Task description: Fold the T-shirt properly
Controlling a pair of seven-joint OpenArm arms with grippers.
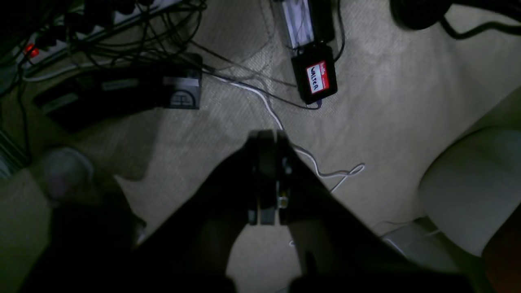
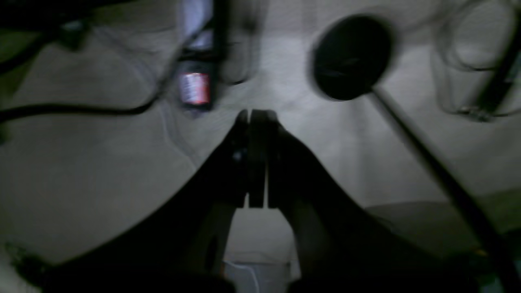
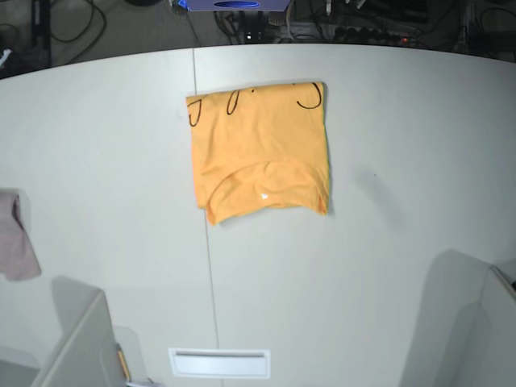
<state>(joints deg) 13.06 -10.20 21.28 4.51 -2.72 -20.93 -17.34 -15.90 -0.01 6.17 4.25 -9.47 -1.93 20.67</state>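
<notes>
Orange-yellow cotton T-shirt with black line print (image 3: 262, 145) lies folded into a rough square on white table (image 3: 355, 298), left gripper (image 1: 267, 136) and right gripper (image 2: 257, 118) closed, empty

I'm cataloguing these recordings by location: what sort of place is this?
Probably a robotics lab or workshop: a power strip amid tangled cables, and a device labelled "WALTER".

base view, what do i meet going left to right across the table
Pinkish-mauve cloth → orange-yellow T-shirt, lying folded with its small white tag showing
</notes>
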